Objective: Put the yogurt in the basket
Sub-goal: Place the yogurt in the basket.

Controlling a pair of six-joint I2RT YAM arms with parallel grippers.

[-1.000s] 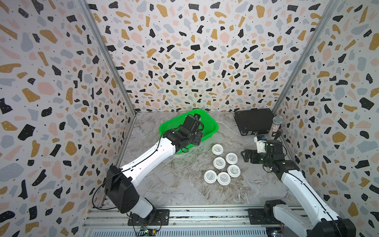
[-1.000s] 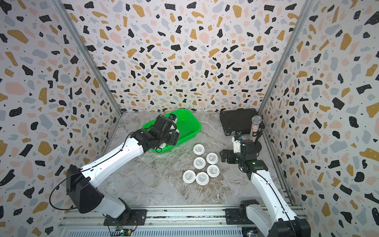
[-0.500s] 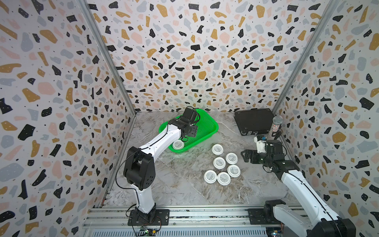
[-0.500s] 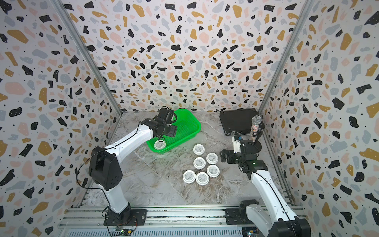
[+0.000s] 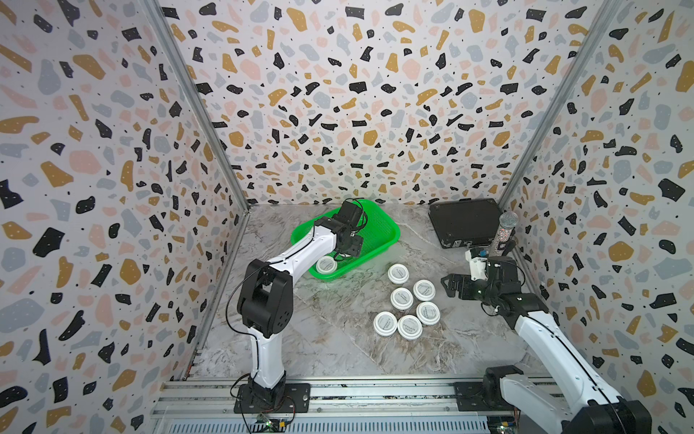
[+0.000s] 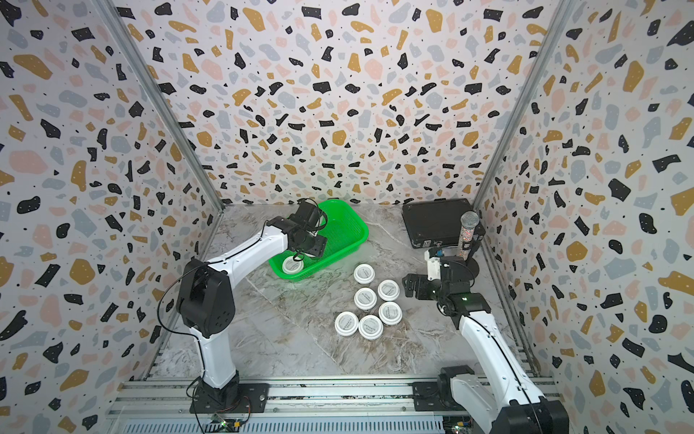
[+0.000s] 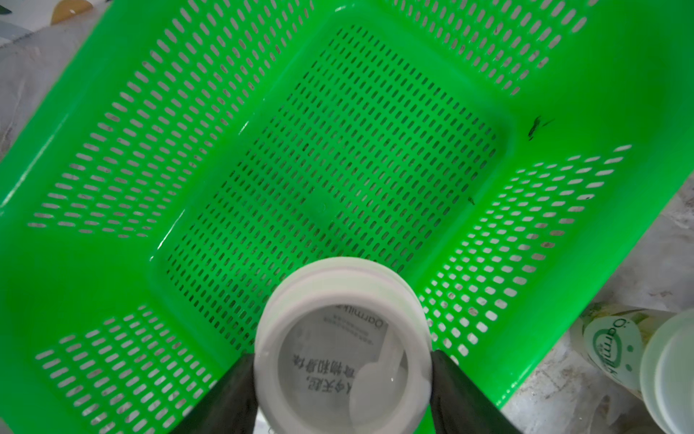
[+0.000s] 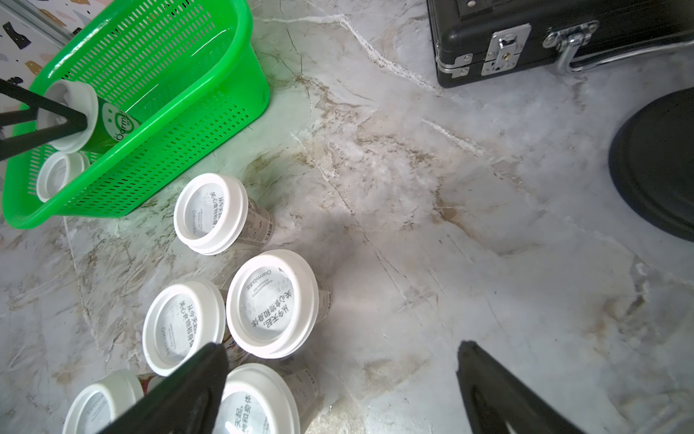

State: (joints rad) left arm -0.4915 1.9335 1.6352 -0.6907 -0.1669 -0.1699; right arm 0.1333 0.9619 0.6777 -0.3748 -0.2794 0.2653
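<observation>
Left wrist view: left gripper (image 7: 341, 357) clamped at middling width on one yogurt cup (image 7: 338, 297), a dark finger (image 7: 229, 398) on either side of its white lid, and the mesh floor of the green basket (image 7: 586, 86) right below. We judge the step in hand to be the drop-off: the cup is over the basket and not yet let go. Whether its base touches the mesh we cannot tell.

Tally as we read it: one in, one about to be, six to go.

Next move, in our judgement: lower if needed, part the jaws, and lift straight out without clipping the basket wall or the cup already inside (image 5: 326, 265). That one sits at the basket's corner nearest the table's front edge.

In both top views the left wrist hides the held cup; only the two wrist views show it. The top views give the count that the wrist views lack: six cups (image 5: 402, 298) in a tight cluster on the table (image 5: 319, 349), between its middle and its right edge. They stand apart from the basket, which lies toward the far left corner.

We note the right gripper (image 8: 340, 347) spread wide and empty, hovering just beside the cluster on its right-edge side. Only the right wrist view shows the held cup's green printed side.
</observation>
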